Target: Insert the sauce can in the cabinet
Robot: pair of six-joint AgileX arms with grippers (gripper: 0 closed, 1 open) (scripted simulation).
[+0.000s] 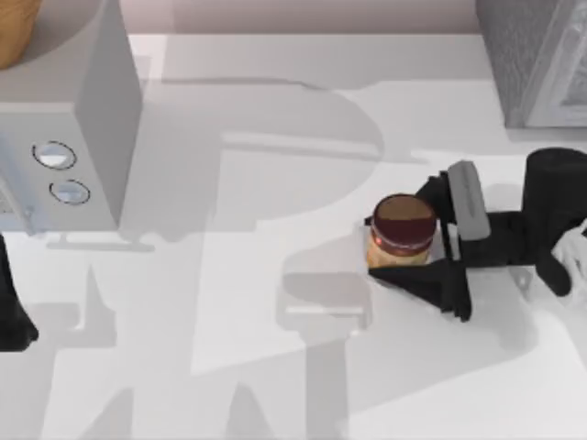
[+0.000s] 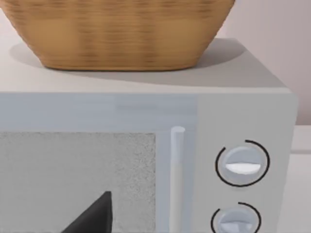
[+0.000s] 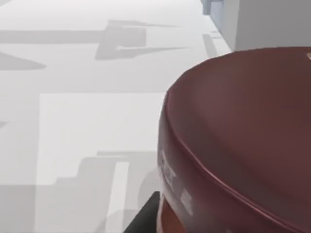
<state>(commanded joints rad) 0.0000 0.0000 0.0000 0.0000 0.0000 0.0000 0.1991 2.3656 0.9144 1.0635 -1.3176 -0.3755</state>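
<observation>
The sauce can (image 1: 401, 226), with its dark reddish-brown lid and yellow-orange label, stands upright right of the table's middle. My right gripper (image 1: 405, 240) reaches in from the right with one black finger on each side of the can, shut on it. In the right wrist view the can's lid (image 3: 243, 136) looms very close. The cabinet (image 1: 537, 60), with its dark grey speckled top, stands at the back right corner, apart from the can. My left arm (image 1: 13, 312) is parked at the left edge.
A white box with two round knobs (image 1: 64, 137) stands at the back left, with a wicker basket (image 1: 14, 27) on top. The left wrist view looks at its front (image 2: 243, 162) and the basket (image 2: 121, 34).
</observation>
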